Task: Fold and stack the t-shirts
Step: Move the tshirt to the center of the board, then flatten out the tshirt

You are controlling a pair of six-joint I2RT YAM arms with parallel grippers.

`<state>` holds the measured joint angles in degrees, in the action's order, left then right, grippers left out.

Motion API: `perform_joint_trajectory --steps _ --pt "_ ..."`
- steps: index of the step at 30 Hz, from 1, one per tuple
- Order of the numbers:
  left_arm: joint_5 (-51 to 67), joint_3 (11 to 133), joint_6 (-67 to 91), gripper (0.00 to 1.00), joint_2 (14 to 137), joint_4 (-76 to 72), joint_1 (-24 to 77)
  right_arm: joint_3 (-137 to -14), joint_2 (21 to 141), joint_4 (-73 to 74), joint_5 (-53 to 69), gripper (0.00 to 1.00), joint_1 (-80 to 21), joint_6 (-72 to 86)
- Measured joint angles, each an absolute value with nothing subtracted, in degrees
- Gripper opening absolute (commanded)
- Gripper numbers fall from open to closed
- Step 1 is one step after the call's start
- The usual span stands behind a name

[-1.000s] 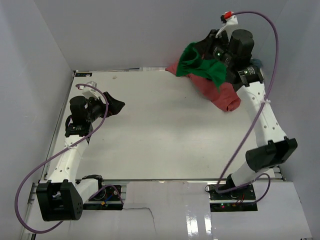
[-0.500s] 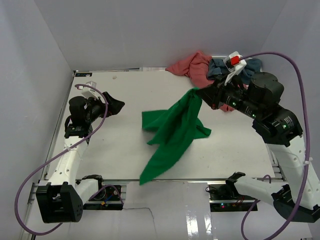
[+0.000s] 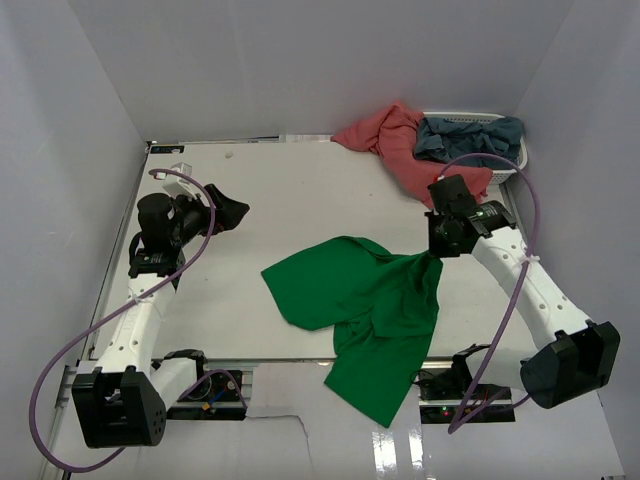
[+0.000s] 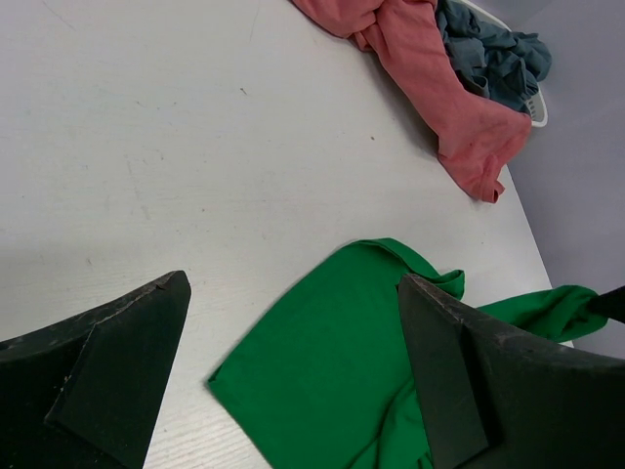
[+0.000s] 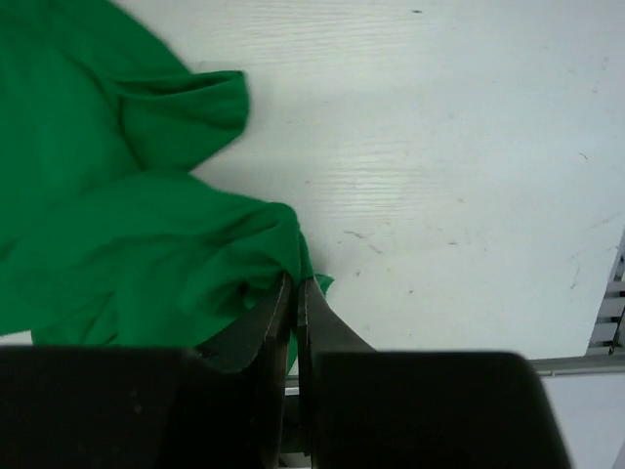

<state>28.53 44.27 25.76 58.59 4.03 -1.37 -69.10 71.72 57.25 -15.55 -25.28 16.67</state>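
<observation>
my right gripper (image 5: 295,285): jaws closed almost to touching, pinching a small bunched edge of the green t-shirt (image 3: 360,300), low over the right side of the table (image 3: 300,190).
my left gripper (image 3: 234,212): fingers spread wide and holding nothing, hovering over the table's left side, well apart from the cloth.
green t-shirt: spread loosely and rumpled across the near middle of the table, with folds overlapping. its lower part hangs over the near edge, between my two bases.
salmon-pink t-shirt (image 3: 405,150): heaped at the far right of the table, beside the white basket (image 3: 515,165).
grey-blue t-shirt (image 3: 470,135): bunched in the basket, touching the pink one.
step, as i judge it: laying the green shirt out flat. nothing is folded or stacked yet.
risk, sliding off: a good share of the cloth hangs past the near edge, so if i let go here its weight may drag the shirt off the table.
risk, losing hold: i grip only a thin bit of edge, and a quick pull could slip it free.
risk, bad fold: the layers are twisted and i cannot tell sleeve from hem, so folding from this would come out lopsided.
</observation>
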Motion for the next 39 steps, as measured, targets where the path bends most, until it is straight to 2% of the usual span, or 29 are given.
perform_joint_trajectory --steps 3,11,19,20,21,23,24,26,31,36,39 --pt "28.5 44.3 25.8 0.98 58.5 4.0 -1.4 -67.6 70.2 56.5 -16.2 0.08 -19.8 16.5" --pt "28.6 44.2 25.8 0.98 58.5 4.0 -1.4 -69.7 72.0 52.6 -18.0 0.08 -13.2 17.1" --pt "28.8 43.7 24.9 0.98 58.2 4.3 -0.4 -71.0 75.9 48.2 -16.9 0.10 -10.9 17.4" --pt "28.7 43.7 24.4 0.98 58.1 4.6 0.7 -71.0 76.3 47.8 -16.5 0.14 -10.9 17.4" --pt "28.4 43.7 24.0 0.98 58.0 4.9 1.9 -71.1 76.6 47.4 -16.1 0.36 -10.9 17.4" --pt "27.6 43.7 23.3 0.98 57.7 6.1 4.4 -71.1 76.8 46.9 -15.4 0.71 -10.9 17.8" --pt "27.6 43.7 22.8 0.98 57.8 7.0 5.4 -71.1 76.8 46.7 -15.2 0.98 -10.9 17.8" --pt "28.0 44.5 22.3 0.98 59.2 9.7 6.6 -71.2 76.8 46.2 -15.1 0.94 -10.9 16.9" --pt "27.0 47.4 22.7 0.98 66.6 17.1 6.7 -70.1 75.4 45.5 -13.5 0.95 -10.9 17.0" --pt "25.9 47.5 24.1 0.98 71.1 21.8 6.7 -61.3 69.3 44.7 -6.0 0.95 -10.9 17.5" --pt "25.8 48.0 25.3 0.98 74.2 22.9 6.7 -54.1 65.8 44.9 -1.3 0.98 -10.9 18.5"
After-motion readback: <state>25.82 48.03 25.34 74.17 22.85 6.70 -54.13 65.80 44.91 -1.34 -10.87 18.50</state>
